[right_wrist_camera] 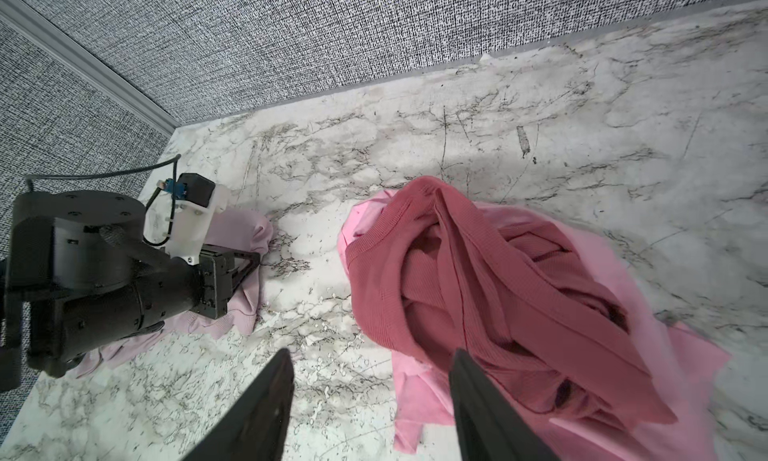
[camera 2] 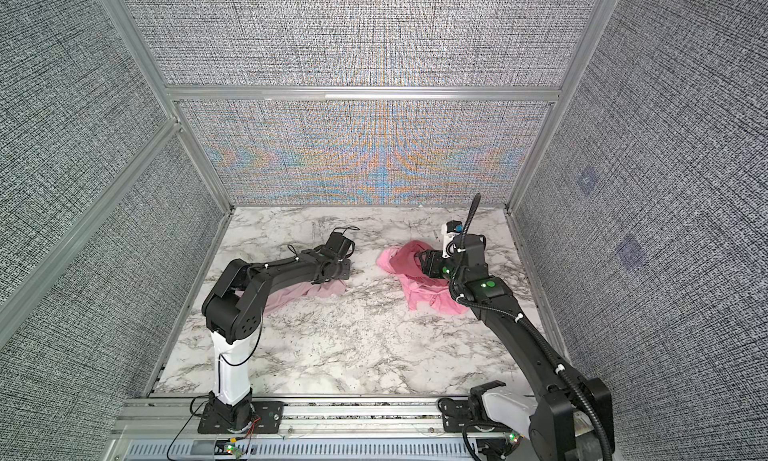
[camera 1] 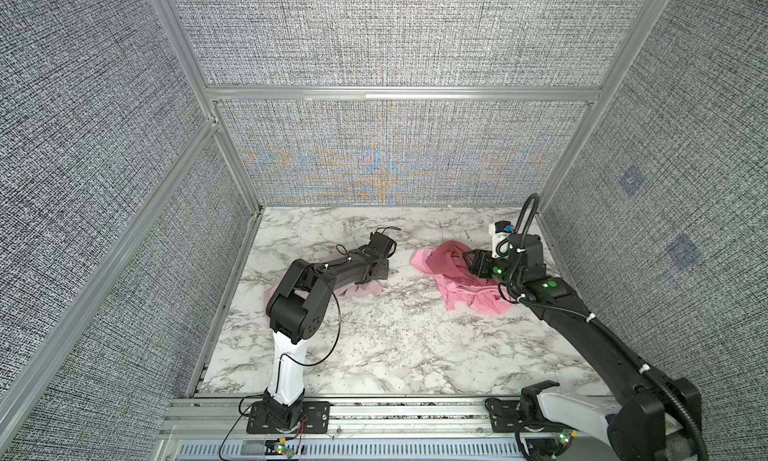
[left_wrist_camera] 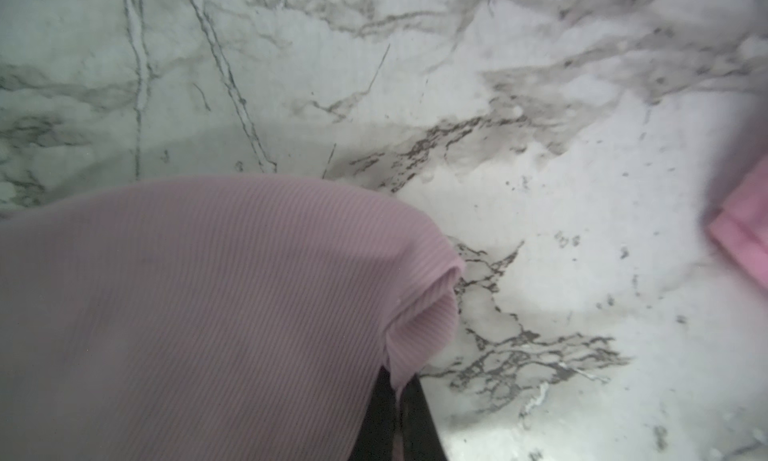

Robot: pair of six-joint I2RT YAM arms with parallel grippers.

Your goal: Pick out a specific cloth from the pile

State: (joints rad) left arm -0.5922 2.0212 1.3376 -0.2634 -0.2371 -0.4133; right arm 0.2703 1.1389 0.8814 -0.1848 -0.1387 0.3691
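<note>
The left gripper (left_wrist_camera: pixel 398 380) is down at the marble table (camera 1: pixel 395 334) with its two black fingers drawn tight together on a fold of the cloth (left_wrist_camera: pixel 208 313); a thin strip of the pale, ribbed pink fabric shows pinched between them. The rest of the cloth spreads back from the fingertips under the left arm and lies flat on the table in both top views (camera 1: pixel 361 288) (camera 2: pixel 328 288).

The pile (right_wrist_camera: pixel 478 280) sits well apart from that gripper, off to its side; it lies just ahead of the right gripper (right_wrist_camera: pixel 372 355), with a dusty-rose garment (right_wrist_camera: pixel 457 272) bunched on top of a brighter pink one (right_wrist_camera: pixel 415 396). The right gripper's fingers stand wide apart and grip nothing; one fingertip hangs over the pile's near edge, the other over bare marble.
</note>
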